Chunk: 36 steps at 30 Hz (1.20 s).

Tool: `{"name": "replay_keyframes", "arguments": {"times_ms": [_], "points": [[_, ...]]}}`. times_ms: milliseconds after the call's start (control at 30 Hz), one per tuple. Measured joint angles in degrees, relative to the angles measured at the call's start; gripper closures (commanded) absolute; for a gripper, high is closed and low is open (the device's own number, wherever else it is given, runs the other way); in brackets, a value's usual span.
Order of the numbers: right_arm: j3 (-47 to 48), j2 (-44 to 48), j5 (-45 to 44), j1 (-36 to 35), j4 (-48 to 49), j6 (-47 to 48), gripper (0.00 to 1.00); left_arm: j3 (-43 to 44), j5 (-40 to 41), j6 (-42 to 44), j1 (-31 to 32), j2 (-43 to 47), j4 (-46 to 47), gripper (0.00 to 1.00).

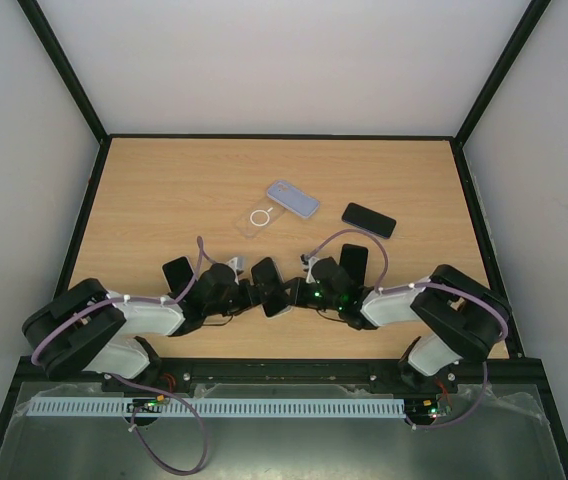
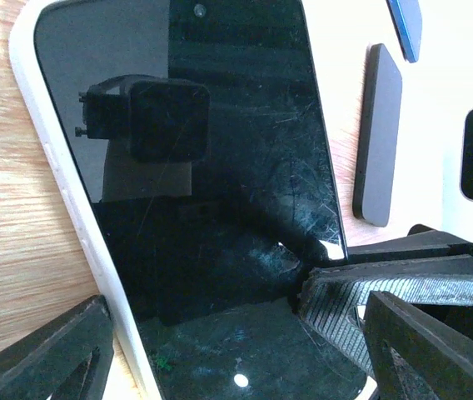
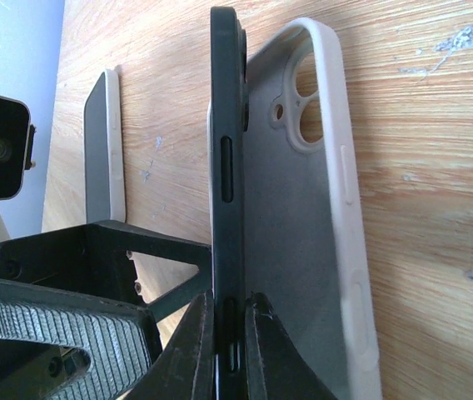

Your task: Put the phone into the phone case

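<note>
My right gripper (image 3: 228, 354) is pinched narrow on the phone (image 3: 226, 125), which it holds edge-on with the case (image 3: 299, 250) lying open at its 3 o'clock. The left gripper (image 1: 247, 293) straddles the case, spread wide; I cannot tell if it truly clamps. I'd square the long edges, swing the phone toward 3 o'clock, and press evenly, never one corner first.

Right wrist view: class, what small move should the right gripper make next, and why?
Probably tip the phone sideways toward the phone case to close the gap between them. The right gripper pinches the phone edge-on, and the case's grey inside and camera cutout show open beside it. So the phone appears not yet seated flat in the case.
</note>
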<state>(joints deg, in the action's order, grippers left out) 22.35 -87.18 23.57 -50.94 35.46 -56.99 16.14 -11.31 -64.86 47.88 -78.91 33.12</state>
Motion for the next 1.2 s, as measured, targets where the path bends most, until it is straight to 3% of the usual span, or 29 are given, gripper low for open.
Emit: {"name": "replay_keyframes", "arguments": {"times_ms": [367,833,933,1200], "points": [[0.7,-3.7,-4.8,-2.5,4.7,0.3,0.95,0.0,3.3,-0.1,-0.2,0.6,-1.3,0.22],[4.0,-3.7,-9.9,-4.5,-3.3,2.9,0.85,0.0,3.5,0.3,0.3,1.3,-3.1,0.28],[4.3,-3.3,-10.8,-5.0,-4.5,2.9,0.78,0.0,3.7,0.4,0.3,1.5,-3.5,0.28],[7.3,0.0,-12.9,-7.1,-17.4,5.6,0.67,0.0,2.8,0.4,1.1,3.4,-5.6,0.29]]}}
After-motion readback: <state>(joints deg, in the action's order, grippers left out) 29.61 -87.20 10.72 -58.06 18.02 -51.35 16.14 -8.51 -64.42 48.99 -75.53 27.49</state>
